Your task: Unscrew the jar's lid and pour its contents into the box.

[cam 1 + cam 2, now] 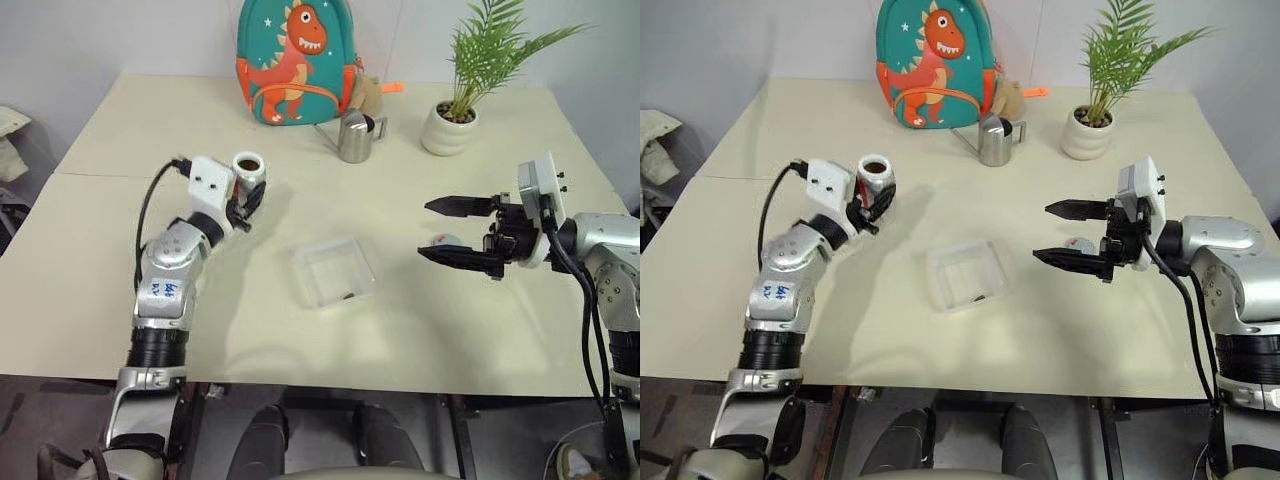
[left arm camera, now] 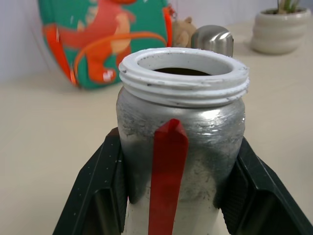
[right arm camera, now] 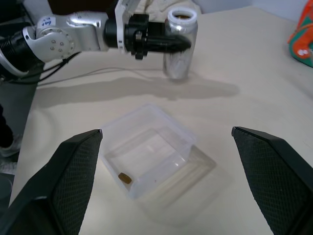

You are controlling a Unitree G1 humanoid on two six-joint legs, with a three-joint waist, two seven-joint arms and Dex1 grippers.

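Beige table (image 1: 450, 330) against a pale wall, clear box (image 1: 335, 272) mid-table. Left gripper (image 1: 243, 205) is clamped on the open jar (image 1: 248, 170), upright; right gripper (image 1: 458, 231) gapes wide, holding nothing.

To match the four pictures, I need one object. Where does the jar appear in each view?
Left eye view: jar, upper left of centre, upright in the left gripper.
Right eye view: upper left.
Left wrist view: centre, close, mouth open.
Right wrist view: top centre.
Shared landmark: the backpack.
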